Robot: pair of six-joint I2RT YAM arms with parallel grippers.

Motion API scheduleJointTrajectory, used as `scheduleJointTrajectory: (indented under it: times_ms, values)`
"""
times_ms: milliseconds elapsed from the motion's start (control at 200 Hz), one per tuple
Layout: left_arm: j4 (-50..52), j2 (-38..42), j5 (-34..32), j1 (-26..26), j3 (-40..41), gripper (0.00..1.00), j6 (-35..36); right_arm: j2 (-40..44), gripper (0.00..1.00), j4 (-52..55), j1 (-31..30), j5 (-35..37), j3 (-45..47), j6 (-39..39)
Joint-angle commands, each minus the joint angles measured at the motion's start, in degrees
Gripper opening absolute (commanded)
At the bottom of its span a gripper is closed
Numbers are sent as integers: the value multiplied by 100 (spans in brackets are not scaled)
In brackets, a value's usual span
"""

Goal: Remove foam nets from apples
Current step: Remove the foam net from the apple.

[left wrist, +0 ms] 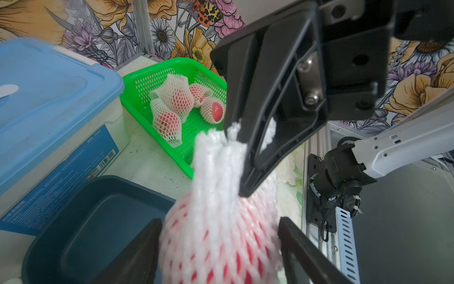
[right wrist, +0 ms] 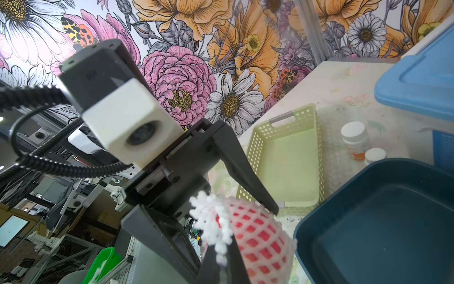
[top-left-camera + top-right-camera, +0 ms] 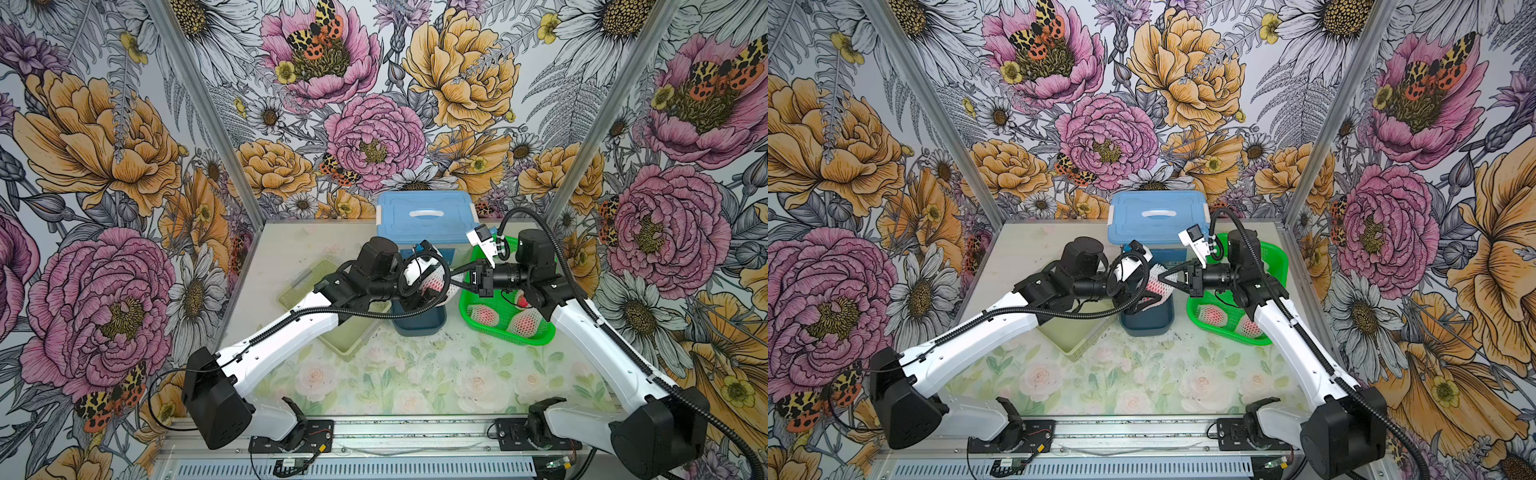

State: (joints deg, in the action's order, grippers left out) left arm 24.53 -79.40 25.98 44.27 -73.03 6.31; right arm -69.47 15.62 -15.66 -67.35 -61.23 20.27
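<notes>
Above the dark blue plastic tub [image 1: 118, 179] in the middle of the desk [image 3: 415, 374], a round red apple [image 2: 258, 236] in a white foam net [image 1: 216, 159] is up in the air between the two arms. The left gripper [image 1: 219, 228] has its fingers on both sides of the apple, closing on it over the net. The right gripper [image 3: 1163, 277] has its fingers pressed together on the frilly end of the net. The net looks long and thin there.

I think this is the pulling-off step. Next, the right gripper should pull to the right while the left one holds tight, so the net slides off. The left fingers sit on top of the net, so it might get stuck there.

The big blue box with a lid [image 3: 424, 212] is just behind, on the far side, so there is little room that way. The bright green plastic basket [image 1: 172, 62], with more netted apples [image 1: 177, 98], sits low on the right under the right arm. There is room above its rim. The near side of the desk is open too.
</notes>
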Motion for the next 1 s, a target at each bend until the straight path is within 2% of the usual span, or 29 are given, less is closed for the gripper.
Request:
scheduleJointTrajectory:
  times_ms: [0, 120, 240, 350, 420, 771, 841, 926, 996]
  values:
    - [122, -13, 259, -68, -141, 73, 37, -27, 10, -57, -175, -115, -256, -153]
    - [122, -41, 277, -81, -176, 75, 37, -88, 10, -51, -344, -93, -305, -233]
    - [123, -35, 233, -76, -194, 93, 26, -182, 2, -46, -427, -45, -282, -258]
    - [121, 24, 150, -76, -208, 96, 53, -241, 0, -50, -473, -22, -261, -284]
    - [113, 62, 127, -89, -190, 92, 80, -273, 0, -50, -483, -16, -260, -283]
    - [114, 117, 57, -138, -153, 56, 108, -391, 2, -30, -552, 37, -293, -269]
    - [114, 126, 24, -147, -146, 55, 119, -402, 2, -30, -570, 55, -303, -278]
    - [122, 117, 13, -155, -144, 62, 117, -368, 2, -32, -578, 137, -302, -301]
    - [122, 122, 25, -160, -143, 62, 117, -335, 2, -32, -578, 192, -306, -322]
